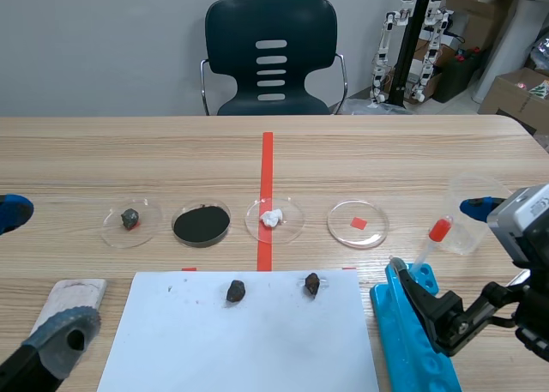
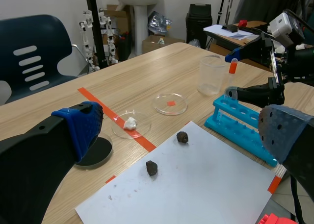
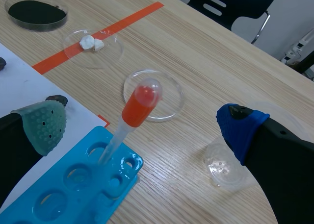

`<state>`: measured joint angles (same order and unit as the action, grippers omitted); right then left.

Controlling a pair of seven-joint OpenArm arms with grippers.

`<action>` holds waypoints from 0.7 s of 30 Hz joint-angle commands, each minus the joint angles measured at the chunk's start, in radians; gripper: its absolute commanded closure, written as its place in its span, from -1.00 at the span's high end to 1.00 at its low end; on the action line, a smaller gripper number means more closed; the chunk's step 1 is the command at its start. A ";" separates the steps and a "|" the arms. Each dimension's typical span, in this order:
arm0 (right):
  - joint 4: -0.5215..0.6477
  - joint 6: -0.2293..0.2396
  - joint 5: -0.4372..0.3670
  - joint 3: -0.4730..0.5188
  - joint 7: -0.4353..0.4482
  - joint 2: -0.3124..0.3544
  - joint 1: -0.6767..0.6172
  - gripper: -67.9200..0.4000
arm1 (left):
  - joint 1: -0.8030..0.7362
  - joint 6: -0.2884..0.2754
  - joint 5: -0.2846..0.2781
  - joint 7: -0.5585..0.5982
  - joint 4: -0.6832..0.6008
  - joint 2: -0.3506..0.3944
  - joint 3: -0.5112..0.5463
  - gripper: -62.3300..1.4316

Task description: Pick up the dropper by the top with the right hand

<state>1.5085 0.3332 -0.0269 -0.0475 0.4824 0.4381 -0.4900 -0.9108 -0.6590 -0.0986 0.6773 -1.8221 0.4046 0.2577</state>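
Item: dropper [image 3: 140,106], leaning in the blue rack [image 3: 73,185]; right gripper [image 3: 142,128] wide open, straddling its red bulb (no contact); hazard, I'd say: off-centre closing could tip it or nudge the nearby beaker [image 3: 225,167].

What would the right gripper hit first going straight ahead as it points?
Probably the red bulb of the dropper, which stands between the open fingers of the right gripper; depth is unclear.
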 commanded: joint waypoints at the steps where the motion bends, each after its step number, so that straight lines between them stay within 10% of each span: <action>1: 0.015 -0.003 -0.010 -0.002 0.021 0.005 0.023 0.91 | 0.000 -0.002 -0.014 0.014 -0.016 -0.003 0.008 1.00; 21: 0.015 -0.003 -0.010 -0.015 0.028 0.005 0.027 0.23 | 0.000 -0.002 -0.014 0.014 -0.016 -0.003 0.008 1.00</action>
<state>1.5089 0.3332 -0.0265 -0.0624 0.4961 0.4381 -0.4747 -0.9108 -0.6590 -0.0986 0.6777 -1.8221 0.4046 0.2577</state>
